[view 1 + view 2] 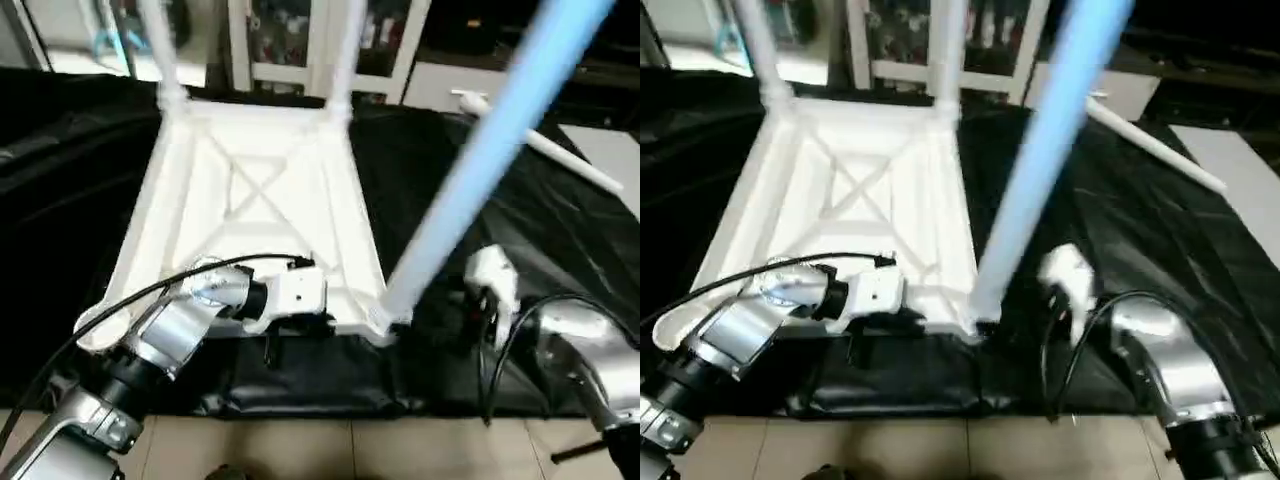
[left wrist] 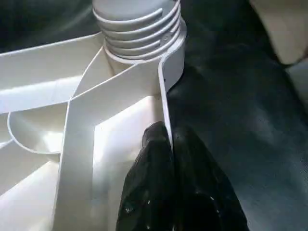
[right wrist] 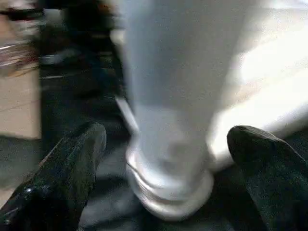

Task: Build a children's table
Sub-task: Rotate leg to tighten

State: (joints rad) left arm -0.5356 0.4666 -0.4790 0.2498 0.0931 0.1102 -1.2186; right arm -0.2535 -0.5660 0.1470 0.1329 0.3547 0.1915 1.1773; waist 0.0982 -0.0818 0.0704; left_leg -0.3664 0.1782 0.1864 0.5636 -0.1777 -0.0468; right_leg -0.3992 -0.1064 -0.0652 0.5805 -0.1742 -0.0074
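Tabletop point(image 1: 262, 200) lies underside up; left gripper point(image 2: 166, 139) pinches its near rim, right gripper point(image 3: 166, 144) gapes wide around the near-right leg point(image 1: 480, 165).

Upturned tabletop point(image 1: 255, 200) on black sheet point(image 1: 470, 180)

Even indoor light, motion blur present.
Near leg point(image 1: 480, 170) smeared and tinted blue; tabletop point(image 1: 250, 200) ribs glare bright white; black cloth point(image 1: 560, 230) shows soft sheen.

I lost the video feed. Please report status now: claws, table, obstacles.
Left claw shut on tabletop rim. Right claw open around near-right leg, seated in its socket. Spare leg lies on black cloth beyond.
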